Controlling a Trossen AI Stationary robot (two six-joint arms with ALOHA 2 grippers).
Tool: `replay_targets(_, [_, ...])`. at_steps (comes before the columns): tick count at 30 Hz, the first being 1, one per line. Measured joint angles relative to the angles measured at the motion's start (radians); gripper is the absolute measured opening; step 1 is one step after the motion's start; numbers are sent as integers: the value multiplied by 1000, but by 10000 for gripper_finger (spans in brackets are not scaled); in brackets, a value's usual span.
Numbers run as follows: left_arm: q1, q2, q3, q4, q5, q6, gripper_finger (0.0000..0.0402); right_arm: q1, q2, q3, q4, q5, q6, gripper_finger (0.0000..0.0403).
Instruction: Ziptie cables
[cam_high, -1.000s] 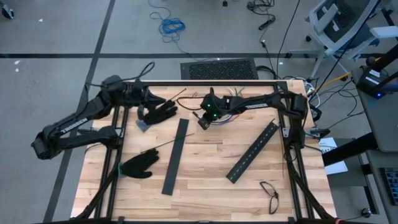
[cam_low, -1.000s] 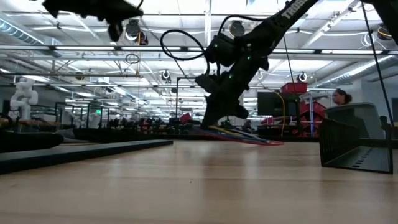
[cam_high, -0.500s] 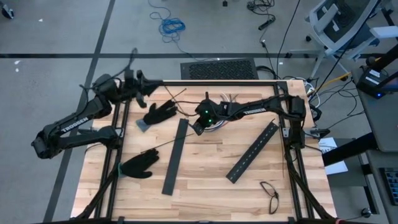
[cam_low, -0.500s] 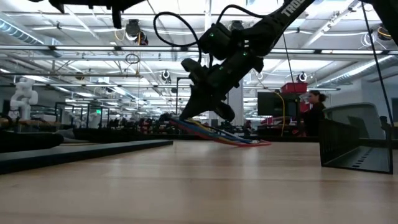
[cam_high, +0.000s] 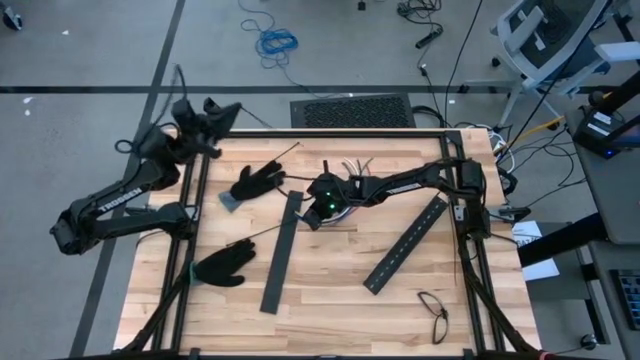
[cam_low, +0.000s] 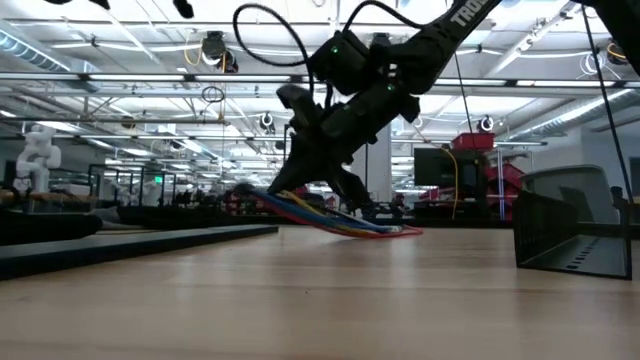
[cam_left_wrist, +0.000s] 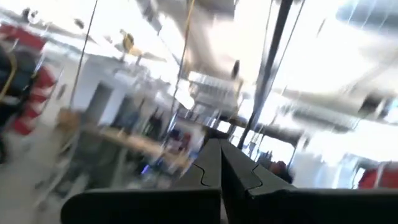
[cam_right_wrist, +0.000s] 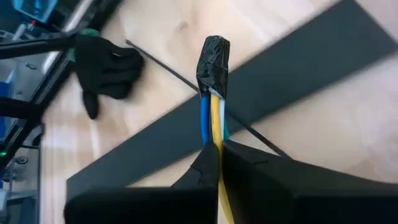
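Since 1 second ago the right gripper (cam_high: 312, 215) has carried the cables (cam_low: 325, 217) further left over the table (cam_high: 330, 300), while the left gripper (cam_high: 205, 112) has swung out past the table's far-left corner, fingers together. The right gripper is clamped on the cables (blue, yellow, white), whose black-taped end (cam_right_wrist: 213, 58) juts ahead of its fingertips; the rest trails behind, sagging onto the wood.

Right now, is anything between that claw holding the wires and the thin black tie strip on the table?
No. The right gripper, shut on the cables, hangs over a long black bar; the ziptie lies across the top of it.
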Motion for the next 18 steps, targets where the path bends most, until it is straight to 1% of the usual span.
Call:
replay_targets(2, [0,4,0,67,0,-67,0,-4,17,0,18,0,22,1])
replay_targets(4, [0,4,0,82,3,-129,0,-6,25,-1,26,-3,49,1])
replay_targets(6, [0,4,0,73,44,-135,0,-6,28,-1,46,-8,55,1])
replay_targets(7, [2,3,0,49,70,-107,0,-5,28,-1,53,-24,56,1])
replay_targets(9, [2,-11,1,-70,95,-22,0,0,22,-1,81,-67,61,1])
replay_targets(13, [15,-58,1,-397,83,124,0,6,-30,1,45,-117,28,0])
replay_targets(15, [25,-75,1,-480,90,140,0,4,-54,1,-2,-138,1,0])
replay_targets(18, [31,-100,1,-539,118,144,0,-2,-93,0,-81,-182,-42,0])
